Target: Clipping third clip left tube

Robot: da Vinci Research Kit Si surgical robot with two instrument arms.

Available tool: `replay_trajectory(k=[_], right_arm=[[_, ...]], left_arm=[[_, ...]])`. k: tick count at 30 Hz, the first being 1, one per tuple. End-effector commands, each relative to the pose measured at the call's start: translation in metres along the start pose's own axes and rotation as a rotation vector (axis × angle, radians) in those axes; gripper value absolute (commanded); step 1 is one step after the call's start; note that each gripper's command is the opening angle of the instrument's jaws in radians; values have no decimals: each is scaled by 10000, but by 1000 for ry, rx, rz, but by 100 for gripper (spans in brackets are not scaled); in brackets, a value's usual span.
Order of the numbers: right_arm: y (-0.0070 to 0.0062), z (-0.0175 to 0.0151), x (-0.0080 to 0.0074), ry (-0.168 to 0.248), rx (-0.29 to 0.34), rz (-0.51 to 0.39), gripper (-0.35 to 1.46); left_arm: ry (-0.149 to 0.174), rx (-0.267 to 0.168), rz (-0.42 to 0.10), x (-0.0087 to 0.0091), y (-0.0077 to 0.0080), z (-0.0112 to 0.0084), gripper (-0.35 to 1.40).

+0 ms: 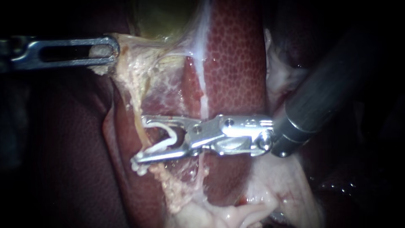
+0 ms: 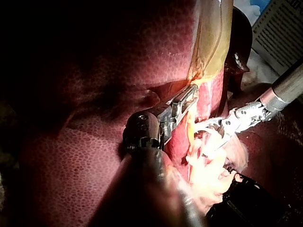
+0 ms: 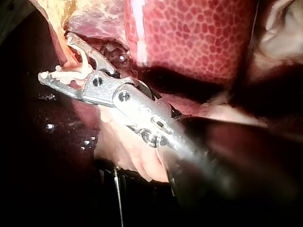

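While pinching pale tissue (image 1: 134, 74) with slotted grey left claw (image 1: 112, 52), holding open white clip (image 1: 168, 142) in wide-spread silver right claw (image 1: 141, 139) astride thin yellowish left tube (image 1: 138, 122). Looks soft, slippery; squeeze squarely across.

Our left instrument (image 1: 110, 51) has a flat grey metal tip with a long slot (image 1: 63, 52). Our right instrument (image 1: 141, 141) has shiny silver jaws, round screws (image 1: 229, 122) and a dark round shaft (image 1: 329, 84).
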Motion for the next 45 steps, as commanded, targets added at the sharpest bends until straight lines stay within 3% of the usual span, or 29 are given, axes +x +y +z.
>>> replay_trajectory(k=[1, 9, 18, 26, 38, 45], right_arm=[[0, 1, 0, 0, 0, 6, 60], [5, 9, 2, 5, 37, 44, 60], [18, 26, 4, 9, 124, 116, 60], [19, 31, 8, 24, 167, 150, 60], [21, 27, 12, 28, 172, 153, 57], [30, 8, 20, 34, 115, 153, 56]], left_arm=[[0, 0, 0, 0, 0, 0, -16], [1, 1, 0, 0, -2, 0, -16], [1, 3, 1, 2, -3, 0, -16], [1, 4, 1, 3, -5, 1, -16], [2, 6, 1, 4, -5, 1, -16], [2, 6, 1, 4, -5, 1, -16]])
